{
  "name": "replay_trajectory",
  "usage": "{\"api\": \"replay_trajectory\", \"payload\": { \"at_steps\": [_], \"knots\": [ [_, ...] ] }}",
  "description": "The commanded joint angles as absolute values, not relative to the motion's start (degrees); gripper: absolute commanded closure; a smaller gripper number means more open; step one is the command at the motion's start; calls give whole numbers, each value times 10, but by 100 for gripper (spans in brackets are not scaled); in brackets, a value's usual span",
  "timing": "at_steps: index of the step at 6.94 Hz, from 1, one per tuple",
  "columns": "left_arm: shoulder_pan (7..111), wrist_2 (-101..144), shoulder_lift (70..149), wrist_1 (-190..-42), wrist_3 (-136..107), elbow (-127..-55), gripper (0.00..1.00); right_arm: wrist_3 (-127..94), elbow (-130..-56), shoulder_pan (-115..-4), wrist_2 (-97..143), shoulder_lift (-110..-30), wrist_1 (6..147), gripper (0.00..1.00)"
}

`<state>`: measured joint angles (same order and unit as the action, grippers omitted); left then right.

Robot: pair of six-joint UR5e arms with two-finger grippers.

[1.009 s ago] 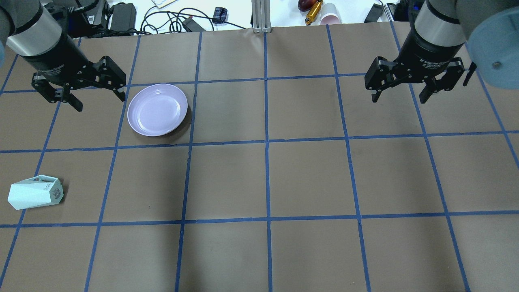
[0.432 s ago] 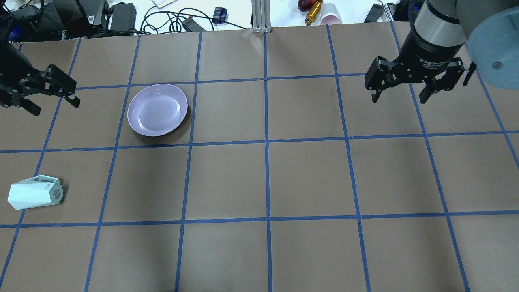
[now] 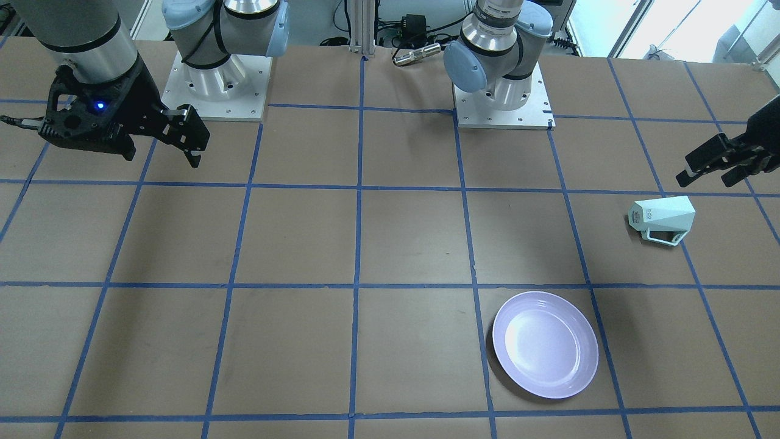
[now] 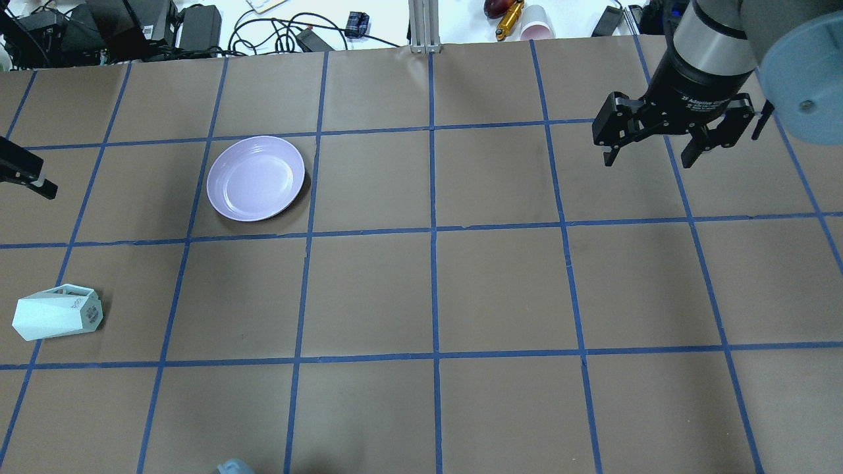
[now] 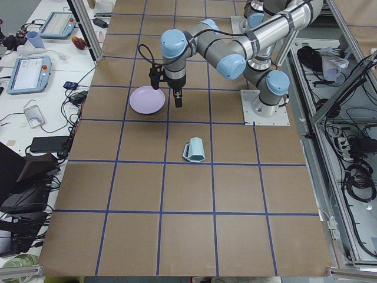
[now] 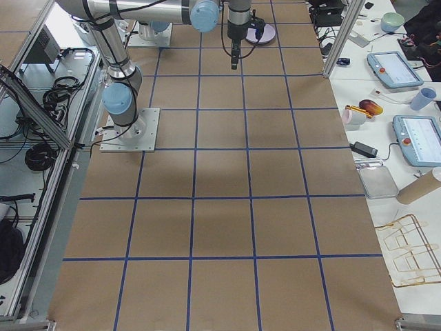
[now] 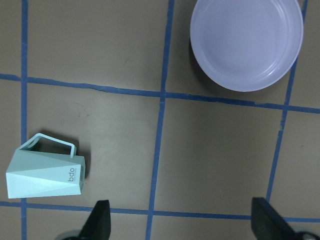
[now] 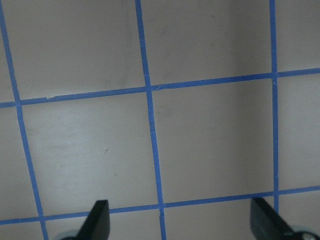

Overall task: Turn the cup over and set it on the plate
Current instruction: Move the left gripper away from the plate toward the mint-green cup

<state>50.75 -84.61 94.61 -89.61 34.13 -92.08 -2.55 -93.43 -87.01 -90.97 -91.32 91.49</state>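
Observation:
The cup is a pale mint faceted mug lying on its side near the table's left edge, handle toward the far side. It also shows in the front view and the left wrist view. The plate is round, lavender and bare; it also shows in the front view and the left wrist view. My left gripper is open and empty, hovering between cup and plate at the table's left edge; one finger shows overhead. My right gripper is open and empty, far right.
Brown table paper has a blue tape grid. Cables and power bricks and a pink paper cup lie beyond the far edge. The robot bases stand at the near edge.
My left gripper has swung left from beside the plate, almost out of the overhead view. The cup, plate and right arm have not moved.

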Motion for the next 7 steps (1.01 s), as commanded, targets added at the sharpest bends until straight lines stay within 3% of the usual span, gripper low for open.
{"api": "replay_trajectory", "payload": {
  "at_steps": [1, 7],
  "knots": [
    [435, -843, 991, -893, 447, -920, 0, -25, -934, -870, -910, -913, 915, 0],
    [321, -808, 1132, -852, 608, -919, 0, -25, -934, -870, -910, -913, 915, 0]
  ]
}}
